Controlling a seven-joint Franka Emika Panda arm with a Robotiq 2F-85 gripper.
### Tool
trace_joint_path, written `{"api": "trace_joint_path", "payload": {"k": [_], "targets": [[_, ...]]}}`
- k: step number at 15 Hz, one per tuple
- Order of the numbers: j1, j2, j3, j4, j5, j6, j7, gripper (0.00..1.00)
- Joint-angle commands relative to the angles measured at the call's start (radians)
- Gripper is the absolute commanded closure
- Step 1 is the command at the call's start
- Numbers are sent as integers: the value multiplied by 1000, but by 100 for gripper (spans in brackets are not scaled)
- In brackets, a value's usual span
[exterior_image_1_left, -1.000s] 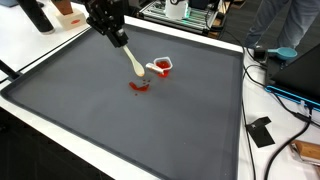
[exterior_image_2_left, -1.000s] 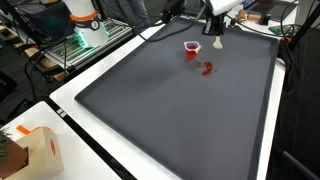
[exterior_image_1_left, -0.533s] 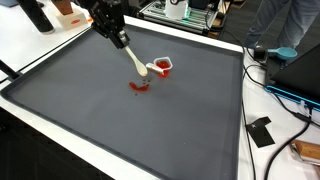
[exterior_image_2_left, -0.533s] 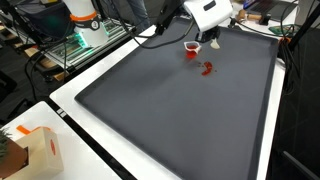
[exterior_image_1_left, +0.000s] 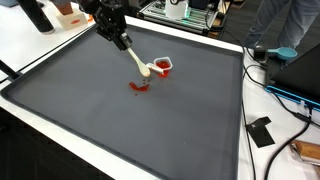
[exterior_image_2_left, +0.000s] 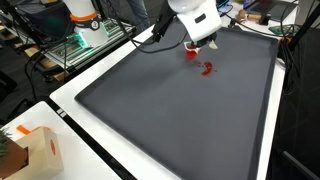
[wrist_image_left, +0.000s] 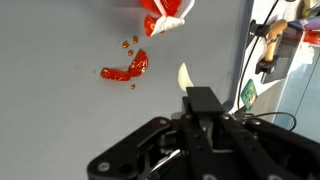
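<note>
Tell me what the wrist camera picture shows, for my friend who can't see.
A black end effector grips a pale cream flat tool above a grey mat. A red smear lies ahead, and a small red-and-white cup sits at the top edge.

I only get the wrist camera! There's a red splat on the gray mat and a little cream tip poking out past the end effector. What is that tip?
Observer: It's the end of a long cream spoon gripped by the end effector. In an exterior view it slants down toward the red cup.
Operator: How far does the mat go?
Observer: The gray mat covers nearly the whole white tabletop, leaving only a white border.
Operator: Is anything else around?
Observer: A cardboard box sits on a white surface beyond the mat's corner, far from the cup.
</note>
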Motion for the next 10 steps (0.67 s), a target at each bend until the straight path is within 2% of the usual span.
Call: {"api": "trace_joint_path", "payload": {"k": [1,10], "targets": [[4,-4,-16,-27,37,-18,-31,97],[18,1,-30,-35,15,-3,9,97]]}}
